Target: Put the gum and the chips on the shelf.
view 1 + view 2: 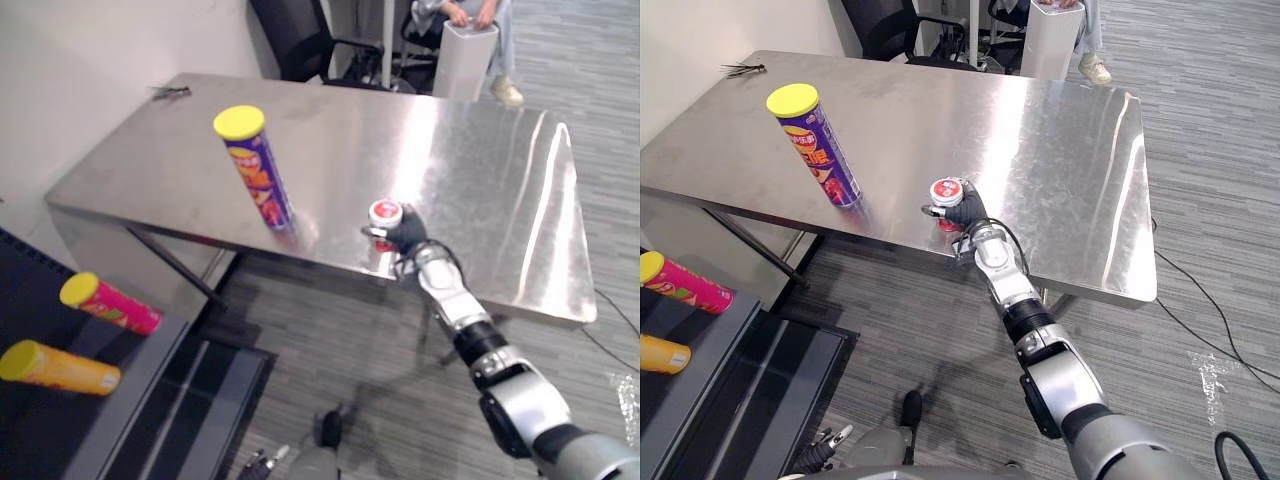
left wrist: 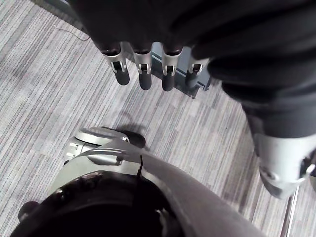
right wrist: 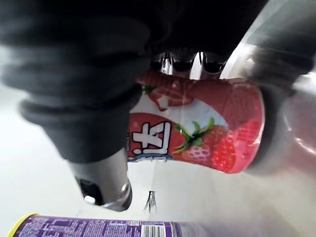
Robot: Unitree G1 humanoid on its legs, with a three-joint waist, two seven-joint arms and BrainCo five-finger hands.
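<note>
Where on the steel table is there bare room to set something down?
The table is bare right of the right robot hand gripping the gum tub, and along the back behind the purple chips can. Tightest: the front edge between can and tub.

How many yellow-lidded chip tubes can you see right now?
3. The purple tube stands on the steel table. The pink tube and the orange tube stand apart on the dark shelf at lower left. More could be hidden beyond the frame.
</note>
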